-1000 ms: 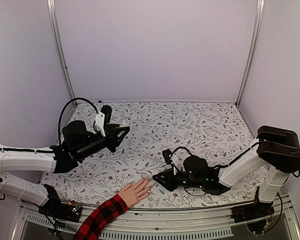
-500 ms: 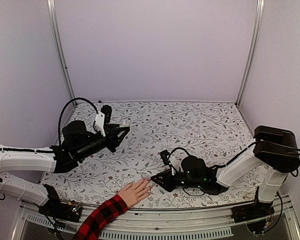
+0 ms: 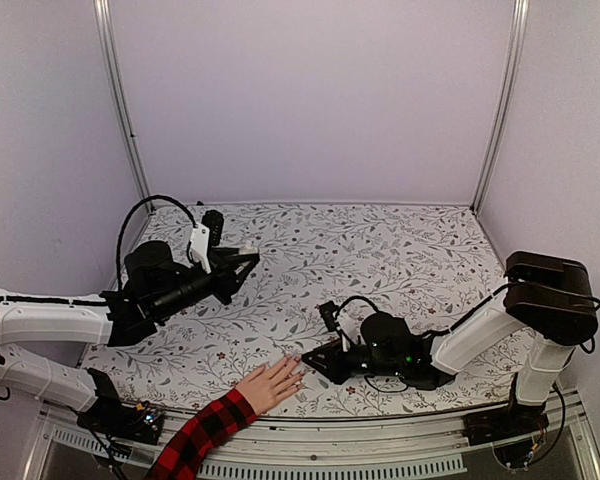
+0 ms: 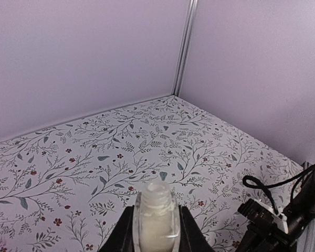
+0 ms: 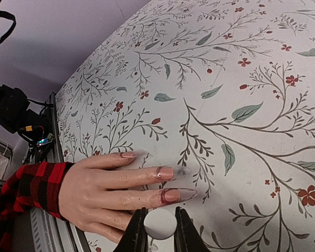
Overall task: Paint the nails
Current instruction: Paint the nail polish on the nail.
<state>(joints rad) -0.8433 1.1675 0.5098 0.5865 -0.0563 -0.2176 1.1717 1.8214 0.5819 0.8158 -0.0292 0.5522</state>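
**Operator:** Where are the nails?

**Spotter:** The nails (image 5: 168,172) belong to a human hand (image 3: 270,383) lying flat, palm down, on the floral bench (image 3: 400,250). From overhead it is at the near edge, about 7 o'clock from the bench's middle. A red-and-black plaid sleeve (image 3: 202,432) runs back off the edge. In your right wrist view the fingers point toward 3 o'clock. Two nails show a dark red line at the base, and the nail at 11 o'clock of them looks pale.

**Operator:** And the right gripper?

**Spotter:** From overhead, your right gripper (image 3: 308,362) sits low over the bench at 3 o'clock of the hand, just beside the fingertips. It is clenched on a small round white cap (image 5: 160,224). In the wrist view the nearest red-lined nail lies at 12 o'clock from that cap, very close. You cannot tell whether anything touches the nail, because whatever hangs under the cap is hidden.

**Operator:** The left side?

**Spotter:** Your left gripper (image 3: 242,260) is raised at 10 o'clock from the hand, well apart from it. It is grasping a small clear bottle (image 4: 156,218) that is upright and has its threaded neck open. The bottle holds a pale liquid.
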